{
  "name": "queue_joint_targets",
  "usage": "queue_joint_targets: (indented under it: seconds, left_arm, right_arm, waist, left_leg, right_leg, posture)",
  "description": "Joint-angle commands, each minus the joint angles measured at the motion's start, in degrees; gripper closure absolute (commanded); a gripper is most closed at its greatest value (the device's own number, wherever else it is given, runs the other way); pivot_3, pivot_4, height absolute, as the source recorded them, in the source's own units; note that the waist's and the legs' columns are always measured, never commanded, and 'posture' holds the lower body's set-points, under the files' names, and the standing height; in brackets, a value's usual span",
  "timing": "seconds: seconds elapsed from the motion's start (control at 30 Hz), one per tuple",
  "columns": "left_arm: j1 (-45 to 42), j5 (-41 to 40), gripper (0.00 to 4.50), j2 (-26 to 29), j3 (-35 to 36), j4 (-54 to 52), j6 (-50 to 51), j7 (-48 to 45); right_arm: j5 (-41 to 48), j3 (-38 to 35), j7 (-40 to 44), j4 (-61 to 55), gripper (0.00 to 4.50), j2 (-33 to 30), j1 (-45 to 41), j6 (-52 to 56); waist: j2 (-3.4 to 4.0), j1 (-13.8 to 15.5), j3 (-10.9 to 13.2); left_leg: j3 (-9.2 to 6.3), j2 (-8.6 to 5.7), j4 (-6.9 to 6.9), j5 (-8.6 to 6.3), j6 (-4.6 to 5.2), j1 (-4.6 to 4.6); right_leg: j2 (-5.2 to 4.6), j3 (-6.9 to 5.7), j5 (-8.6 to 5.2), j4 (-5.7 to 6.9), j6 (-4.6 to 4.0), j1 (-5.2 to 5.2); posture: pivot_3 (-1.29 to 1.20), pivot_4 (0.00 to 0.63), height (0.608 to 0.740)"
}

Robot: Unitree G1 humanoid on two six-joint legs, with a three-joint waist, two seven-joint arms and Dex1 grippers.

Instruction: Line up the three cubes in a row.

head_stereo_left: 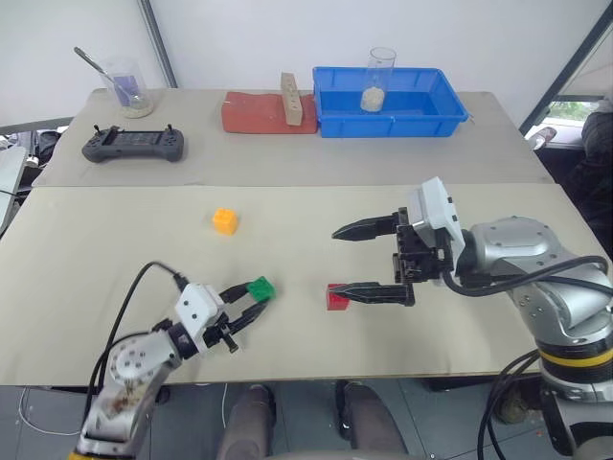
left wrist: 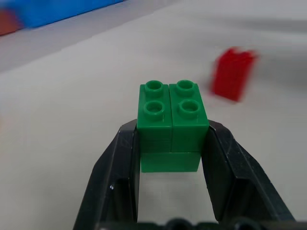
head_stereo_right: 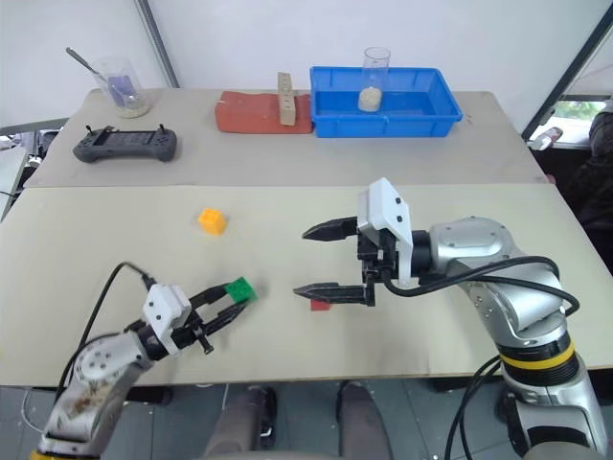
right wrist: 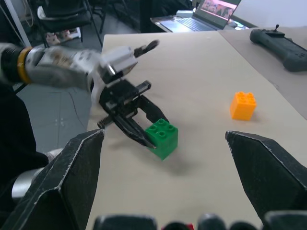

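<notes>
My left gripper (head_stereo_left: 252,299) is shut on the green cube (head_stereo_left: 261,287) at the near left of the table; its fingers (left wrist: 122,163) press on the cube's two sides (left wrist: 172,120). The red cube (head_stereo_left: 335,301) lies a short way to the right of it, partly covered by the lower finger of my right gripper (head_stereo_left: 337,261). That gripper hangs above the table, open wide, pointing left, with nothing between its fingers. The yellow-orange cube (head_stereo_left: 225,221) sits alone farther back on the left.
At the back stand a blue tray (head_stereo_left: 388,126) holding a glass jar (head_stereo_left: 380,77), a red pad (head_stereo_left: 251,115) with a tall wooden block (head_stereo_left: 289,99), a black controller (head_stereo_left: 134,144) and a measuring cup (head_stereo_left: 129,88).
</notes>
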Motion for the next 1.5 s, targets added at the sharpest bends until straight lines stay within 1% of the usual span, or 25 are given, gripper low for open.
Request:
queue_joint_targets:
  seconds: [0.03, 0.1, 0.27, 0.4, 0.57, 0.8, 1.2, 1.27, 1.3, 1.37, 1.43, 1.5]
  left_arm:
    - [-6.7, -3.0, 3.21, 2.5, -3.6, 5.3, 0.8, -11.1]
    - [-12.2, -2.4, 3.21, 2.7, -5.9, 11.0, 0.3, -15.8]
    - [-24.5, 0.8, 3.21, -0.3, -9.6, 25.6, -4.3, -23.0]
    - [-29.7, 2.0, 3.21, -2.5, -10.4, 31.6, -6.5, -25.5]
    - [-29.3, 2.6, 3.21, -3.1, -10.6, 32.5, -7.4, -27.0]
    - [-28.4, 3.9, 3.21, -3.6, -10.1, 34.5, -9.5, -26.3]
    - [-29.9, 6.0, 3.21, -4.1, -9.9, 41.5, -14.9, -26.6]
    - [-30.2, 6.0, 2.19, -4.1, -9.8, 41.9, -15.2, -26.7]
    - [-30.2, 6.0, 1.88, -4.2, -9.8, 42.1, -15.4, -26.8]
    - [-30.4, 5.8, 0.91, -4.1, -9.8, 42.4, -15.2, -27.3]
    - [-30.4, 5.6, 0.05, -3.6, -9.4, 42.3, -15.1, -27.7]
    - [-30.2, 5.3, 0.05, -2.8, -8.8, 41.5, -15.0, -28.0]
  right_arm:
    - [1.5, -2.2, -0.3, -2.1, 0.0, -1.4, 0.3, 0.5]
    - [1.6, -2.6, -0.9, -2.2, 0.0, -1.8, 0.8, 0.7]
    - [1.5, -3.9, -1.7, -3.4, 0.0, -3.5, 3.3, 0.7]
    - [2.2, -5.4, -2.1, -4.5, 0.0, -5.0, 5.4, 0.7]
    - [2.4, -6.4, -2.7, -5.0, 0.0, -5.7, 6.6, 0.4]
    - [2.4, -7.1, -2.5, -5.4, 0.0, -6.2, 7.7, 0.2]
    - [3.3, -6.5, -2.9, -5.3, 0.0, -6.3, 6.0, 1.5]
    - [3.4, -6.2, -3.1, -5.2, 0.0, -6.3, 5.7, 1.6]
    - [3.4, -6.1, -3.1, -5.2, 0.0, -6.3, 5.7, 1.6]
    - [3.5, -6.0, -3.3, -5.1, 0.0, -6.3, 5.5, 1.7]
    - [3.5, -5.7, -3.5, -5.1, 0.0, -6.1, 5.2, 1.8]
    - [3.5, -5.4, -3.6, -4.9, 0.0, -5.9, 5.0, 1.7]
  waist:
    - [0.0, -0.1, 0.0]
    - [0.0, -0.2, 0.0]
    - [-0.01, 0.0, 0.0]
    - [-0.02, -0.1, 0.0]
    - [-0.02, -0.3, 0.0]
    - [-0.02, -0.2, 0.0]
    - [-0.02, -0.1, 0.0]
    - [-0.02, -0.2, 0.0]
    - [-0.02, -0.2, 0.0]
    - [-0.02, -0.1, 0.0]
    - [-0.02, -0.1, 0.0]
    - [-0.02, -0.1, 0.0]
  left_leg:
    - [0.0, 0.0, 0.0, 0.06, 0.11, 0.0]
    - [0.0, 0.02, -0.02, 0.17, 0.3, -0.02]
    - [-0.08, 0.02, -0.01, 0.19, 0.32, -0.14]
    - [-0.12, 0.0, 0.17, 0.19, 0.32, -0.34]
    - [-0.1, 0.0, 0.22, 0.19, 0.32, -0.33]
    - [-0.13, 0.01, 0.48, 0.19, 0.33, -0.39]
    - [-0.1, 0.01, 0.66, 0.19, 0.33, -0.41]
    - [-0.1, 0.01, 0.66, 0.19, 0.33, -0.41]
    - [-0.09, 0.01, 0.66, 0.19, 0.33, -0.41]
    - [-0.1, 0.01, 0.66, 0.19, 0.33, -0.43]
    - [-0.1, 0.01, 0.66, 0.19, 0.33, -0.43]
    - [-0.1, 0.01, 0.66, 0.19, 0.33, -0.45]
  right_leg:
    - [0.01, 0.0, 0.0, 0.0, 0.0, 0.0]
    - [0.05, 0.01, 0.0, 0.01, 0.01, -0.06]
    - [0.13, 0.01, 0.0, 0.04, 0.04, -0.09]
    - [0.12, 0.02, 0.09, 0.02, 0.2, -0.14]
    - [0.14, 0.1, 0.13, 0.06, 0.26, -0.15]
    - [0.15, 0.11, 0.11, 0.15, 0.19, -0.15]
    - [0.12, 0.14, 0.19, 0.19, 0.19, -0.12]
    - [0.12, 0.15, 0.2, 0.19, 0.19, -0.12]
    - [0.12, 0.15, 0.21, 0.19, 0.19, -0.12]
    - [0.13, 0.15, 0.21, 0.18, 0.19, -0.12]
    - [0.13, 0.15, 0.21, 0.18, 0.2, -0.12]
    - [0.13, 0.15, 0.21, 0.16, 0.21, -0.12]
  posture:
    - [0.0, 0.15, 0.74]
    - [0.0, 0.15, 0.74]
    - [0.0, 0.15, 0.74]
    - [0.0, 0.15, 0.74]
    - [0.0, 0.15, 0.74]
    - [0.0, 0.15, 0.74]
    - [0.0, 0.15, 0.74]
    - [0.0, 0.15, 0.74]
    - [0.0, 0.15, 0.74]
    - [0.0, 0.15, 0.74]
    - [0.0, 0.15, 0.74]
    - [0.0, 0.15, 0.74]
